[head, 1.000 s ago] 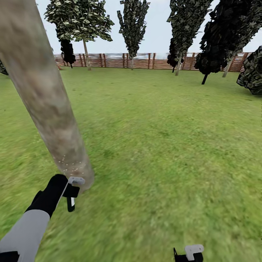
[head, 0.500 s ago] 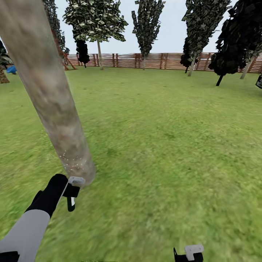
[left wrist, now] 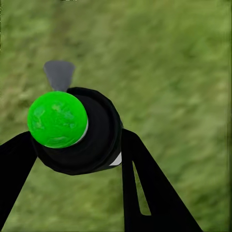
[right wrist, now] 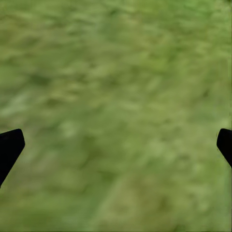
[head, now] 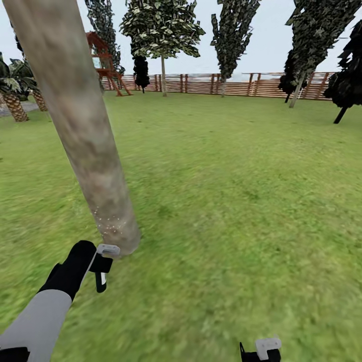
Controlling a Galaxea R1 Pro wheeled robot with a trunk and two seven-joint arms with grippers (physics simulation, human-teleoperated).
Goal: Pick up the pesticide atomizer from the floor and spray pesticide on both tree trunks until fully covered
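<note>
Green, blurry grass floor [head: 241,201] fills most of the head view, stretching back to a brown fence [head: 241,84] of horizontal slats. A thick tree trunk [head: 80,125] of blotchy grey-brown bark rises at the left, leaning toward the upper left corner. Small pale specks dot its bark near the base.

The left arm reaches in from the lower left. Its left gripper [head: 100,261] sits just beside the foot of the trunk, and its fingers are closed around the pesticide atomizer [head: 102,269], a small dark sprayer with a white mark, held above the grass. In the left wrist view the atomizer [left wrist: 79,133] appears as a round black body with a bright green ball on it and a grey nozzle beyond, with the black fingers [left wrist: 150,188] pressed against both of its sides.

The right gripper [head: 261,349] shows at the bottom edge of the head view, low over the grass. In the right wrist view its two fingers [right wrist: 9,147] stand wide apart with nothing between them, and only grass lies beyond.

Far off stand several leafy trees, a red wooden play tower [head: 103,58] and short palms [head: 15,95] at the left.
</note>
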